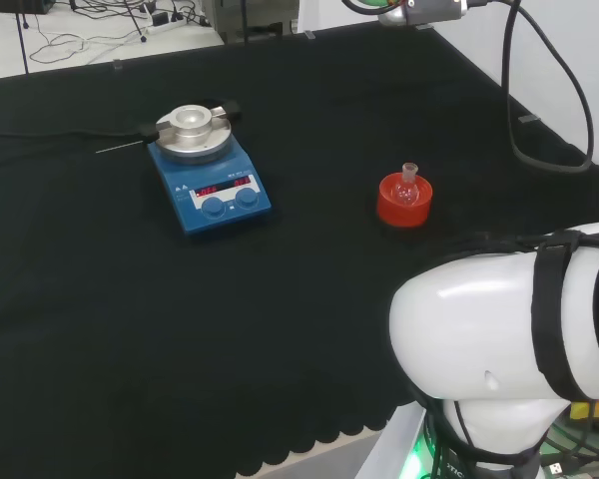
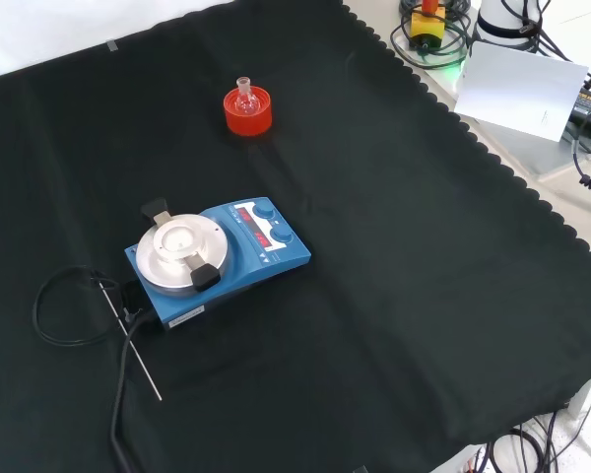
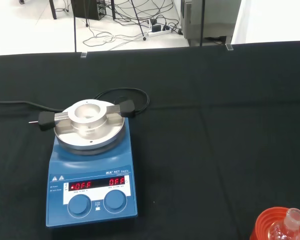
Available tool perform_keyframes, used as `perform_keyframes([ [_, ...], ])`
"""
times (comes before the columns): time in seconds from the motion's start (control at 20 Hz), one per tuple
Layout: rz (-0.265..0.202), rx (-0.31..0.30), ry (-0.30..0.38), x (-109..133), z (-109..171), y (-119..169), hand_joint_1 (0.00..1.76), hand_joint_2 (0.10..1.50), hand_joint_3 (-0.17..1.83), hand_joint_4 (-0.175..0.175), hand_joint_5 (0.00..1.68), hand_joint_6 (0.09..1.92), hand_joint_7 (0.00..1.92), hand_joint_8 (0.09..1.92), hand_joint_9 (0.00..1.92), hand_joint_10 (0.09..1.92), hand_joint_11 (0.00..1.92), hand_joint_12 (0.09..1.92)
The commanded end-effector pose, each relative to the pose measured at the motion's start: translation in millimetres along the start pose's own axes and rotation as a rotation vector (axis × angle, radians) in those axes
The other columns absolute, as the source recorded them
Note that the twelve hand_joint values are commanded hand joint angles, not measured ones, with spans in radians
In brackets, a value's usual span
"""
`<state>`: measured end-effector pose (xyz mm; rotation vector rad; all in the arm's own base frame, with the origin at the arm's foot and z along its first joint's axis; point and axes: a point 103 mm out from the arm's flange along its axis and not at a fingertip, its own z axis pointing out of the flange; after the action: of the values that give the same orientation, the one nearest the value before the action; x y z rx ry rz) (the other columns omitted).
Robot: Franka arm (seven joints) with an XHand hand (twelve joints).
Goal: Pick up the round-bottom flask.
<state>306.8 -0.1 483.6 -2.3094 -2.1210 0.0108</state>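
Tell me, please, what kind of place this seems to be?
Probably a chemistry laboratory bench: a blue hotplate stirrer and a small round-bottom flask on a red ribbed stand sit on black cloth.

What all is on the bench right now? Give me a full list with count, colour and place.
round-bottom flask: one, clear glass, upright in the red stand.
red stand: one, red ring, on the cloth, right of the hotplate in the head view.
hotplate stirrer: one, blue with a silver round top, left of centre in the head view.
thin rod: one, metal, lying on the cloth beside the hotplate.
cable: one, black, looped by the hotplate.
black cloth: one, covers the bench.
arm link: white, head view's lower right.
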Motion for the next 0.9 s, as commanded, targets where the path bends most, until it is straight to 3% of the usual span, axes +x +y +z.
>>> perform_keyframes([
  [0.05,0.002,-0.008,-0.002,-5.6,0.5,-0.2,0.24,1.09,0.5,-0.024,0.31,0.43,0.08,0.65,0.22,0.7,0.02,1.34],
  [0.15,0.006,-0.004,0.003,-16.7,1.6,-0.7,0.1,1.22,0.38,-0.018,0.31,0.37,0.07,0.61,0.2,0.69,0.0,1.32],
  [0.35,0.022,0.01,0.009,-34.9,4.4,-1.5,0.07,1.27,0.33,-0.017,0.32,0.34,0.08,0.6,0.19,0.69,0.0,1.32],
  [0.4,0.022,0.015,-0.015,-10.7,2.7,1.4,0.07,1.27,0.33,-0.017,0.32,0.34,0.08,0.6,0.19,0.69,0.0,1.32],
  [0.5,0.027,0.023,-0.009,-5.6,5.2,3.0,0.07,1.27,0.33,-0.017,0.32,0.34,0.08,0.6,0.19,0.69,0.0,1.32],
  [0.7,0.047,0.041,0.018,-33.7,20.6,2.5,0.07,1.27,0.32,-0.017,0.32,0.34,0.08,0.6,0.19,0.69,0.0,1.32],
  [0.8,0.074,0.057,0.017,-31.8,28.8,5.0,0.08,1.27,0.31,-0.017,0.32,0.33,0.08,0.59,0.19,0.69,0.0,1.32],
  [0.9,0.097,0.064,0.032,-51.6,37.1,3.8,0.08,1.27,0.31,-0.017,0.33,0.33,0.08,0.59,0.19,0.69,0.0,1.32],
])
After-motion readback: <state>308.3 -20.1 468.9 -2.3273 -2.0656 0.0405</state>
